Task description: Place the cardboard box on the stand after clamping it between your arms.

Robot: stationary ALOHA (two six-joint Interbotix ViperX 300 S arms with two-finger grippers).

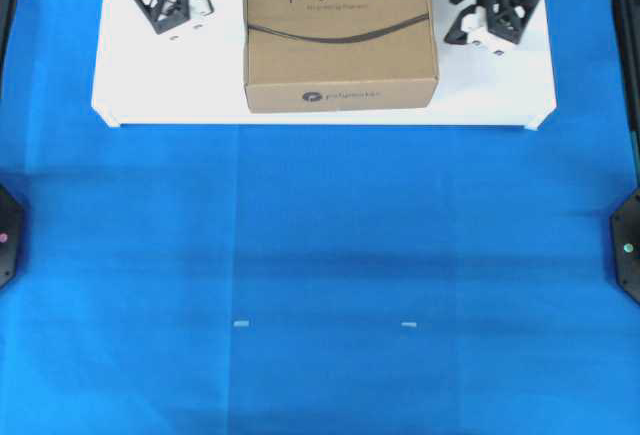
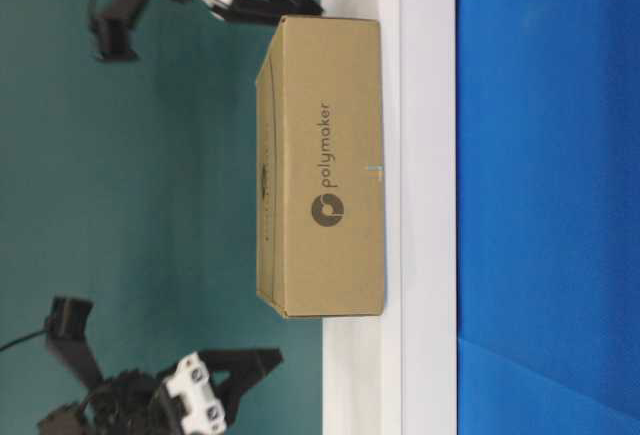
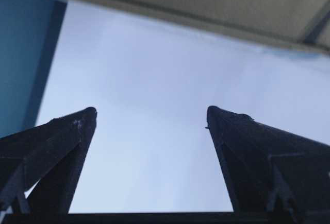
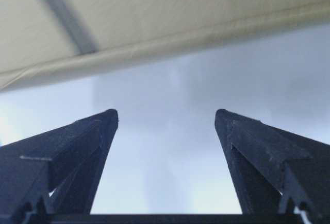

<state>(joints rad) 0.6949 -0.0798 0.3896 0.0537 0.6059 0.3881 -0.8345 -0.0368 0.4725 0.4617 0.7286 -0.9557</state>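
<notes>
Blue cloth [image 1: 320,275] covers the near tabletop, with two small pale marks on it. Beyond it the white stand [image 1: 150,95] carries the cardboard box [image 1: 340,35], flat on its middle. The left gripper [image 1: 170,0] and right gripper [image 1: 490,10] flank the box, apart from it, fingers spread wide and empty.

— Anything readable from your end?

— Only on the cardboard box [image 1: 340,40]. From overhead I read "polymaker" across its top, under a dark round logo. The near side panel carries a smaller logo with the same word beside it.

— And the table-level view?

— That panel [image 2: 330,165] reads "polymaker" beside its logo. Nothing else legible.
</notes>
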